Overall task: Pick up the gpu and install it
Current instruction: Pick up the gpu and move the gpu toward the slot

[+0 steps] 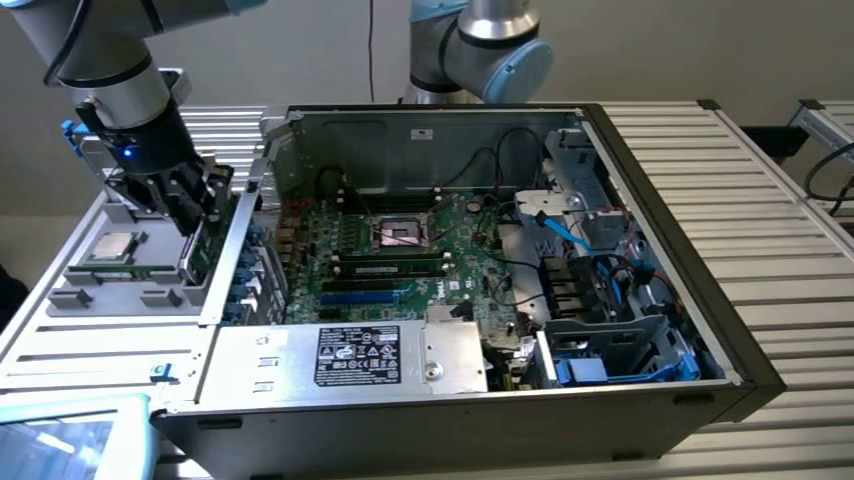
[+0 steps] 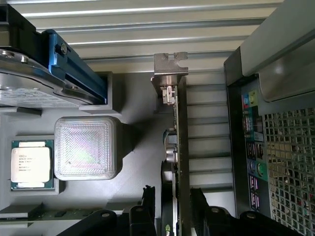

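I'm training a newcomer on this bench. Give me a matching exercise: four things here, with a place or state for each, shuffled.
1 green-board gpu card
2 square silver processor chip
3 black claw
4 silver power supply box

A open
B inside the computer case
C flat in the grey tray
D on edge in the tray

Pairs: 1-D, 2-C, 3-A, 4-B
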Motion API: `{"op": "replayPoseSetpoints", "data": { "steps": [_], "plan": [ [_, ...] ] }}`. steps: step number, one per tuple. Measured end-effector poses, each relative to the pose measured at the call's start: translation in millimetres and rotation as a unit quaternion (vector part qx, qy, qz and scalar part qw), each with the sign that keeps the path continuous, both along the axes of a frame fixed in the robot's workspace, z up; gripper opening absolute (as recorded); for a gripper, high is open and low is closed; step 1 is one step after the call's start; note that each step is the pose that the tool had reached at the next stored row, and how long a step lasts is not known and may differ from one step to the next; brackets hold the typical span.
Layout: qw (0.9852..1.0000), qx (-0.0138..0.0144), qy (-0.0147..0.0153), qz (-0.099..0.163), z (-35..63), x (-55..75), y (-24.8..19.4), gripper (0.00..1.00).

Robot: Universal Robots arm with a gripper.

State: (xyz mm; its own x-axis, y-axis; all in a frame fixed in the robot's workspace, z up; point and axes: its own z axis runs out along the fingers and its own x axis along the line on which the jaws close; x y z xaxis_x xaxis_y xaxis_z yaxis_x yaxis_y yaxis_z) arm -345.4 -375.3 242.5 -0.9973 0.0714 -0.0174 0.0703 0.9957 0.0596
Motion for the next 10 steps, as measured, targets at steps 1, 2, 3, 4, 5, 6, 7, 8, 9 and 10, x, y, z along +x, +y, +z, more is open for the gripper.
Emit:
{"op": "replayPoseSetpoints", "data": {
  "steps": [1, 2, 3, 4, 5, 6, 7, 8, 9, 10],
  "plan": [
    [1.0, 0.0, 0.0, 0.0, 0.0, 0.0, 0.0, 0.43],
    [1.0, 0.0, 0.0, 0.0, 0.0, 0.0, 0.0, 0.43],
    [1.0, 0.0, 0.0, 0.0, 0.0, 0.0, 0.0, 0.4],
    [1.0, 0.0, 0.0, 0.0, 0.0, 0.0, 0.0, 0.4],
    [1.0, 0.0, 0.0, 0.0, 0.0, 0.0, 0.0, 0.4],
    [1.0, 0.0, 0.0, 0.0, 0.0, 0.0, 0.0, 0.33],
    [1.0, 0.0, 0.0, 0.0, 0.0, 0.0, 0.0, 0.33],
    [1.0, 0.0, 0.0, 0.0, 0.0, 0.0, 0.0, 0.33],
    [1.0, 0.0, 0.0, 0.0, 0.0, 0.0, 0.0, 0.33],
    [1.0, 0.0, 0.0, 0.0, 0.0, 0.0, 0.0, 0.31]
  ]
}}
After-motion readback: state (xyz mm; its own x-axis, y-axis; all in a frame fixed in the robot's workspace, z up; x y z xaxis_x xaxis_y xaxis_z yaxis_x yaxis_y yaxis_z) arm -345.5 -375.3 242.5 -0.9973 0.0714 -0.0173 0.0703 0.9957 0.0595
